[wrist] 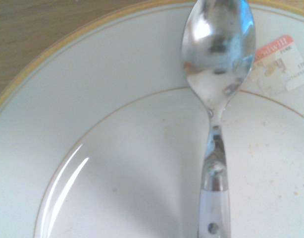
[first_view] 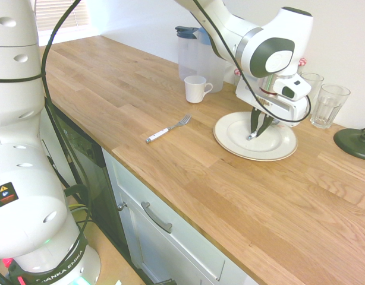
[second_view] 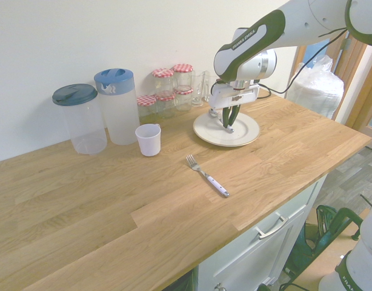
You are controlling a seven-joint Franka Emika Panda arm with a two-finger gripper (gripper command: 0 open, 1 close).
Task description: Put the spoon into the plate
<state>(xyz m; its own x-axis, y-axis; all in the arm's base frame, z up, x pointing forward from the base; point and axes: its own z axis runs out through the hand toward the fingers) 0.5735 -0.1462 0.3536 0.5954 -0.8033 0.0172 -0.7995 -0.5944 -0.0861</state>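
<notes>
Now the tool (first_view: 258, 129), fingers pinched on the spoon (wrist: 219, 74), hangs over the plate (first_view: 230, 127).

Spoon (wrist: 219, 64) handle end cut off at wrist view's edge.

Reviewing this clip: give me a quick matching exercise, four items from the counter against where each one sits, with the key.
Items:
1. spoon
2. fork
3. mug
4. plate

Places:
A. lying alone on the bare wood, out in front of the mug
B. under the gripper, beside the jars
C. standing in front of the blue-lidded jugs
D. over the plate's centre and rim, below the gripper

Pairs: 1-D, 2-A, 3-C, 4-B
</notes>
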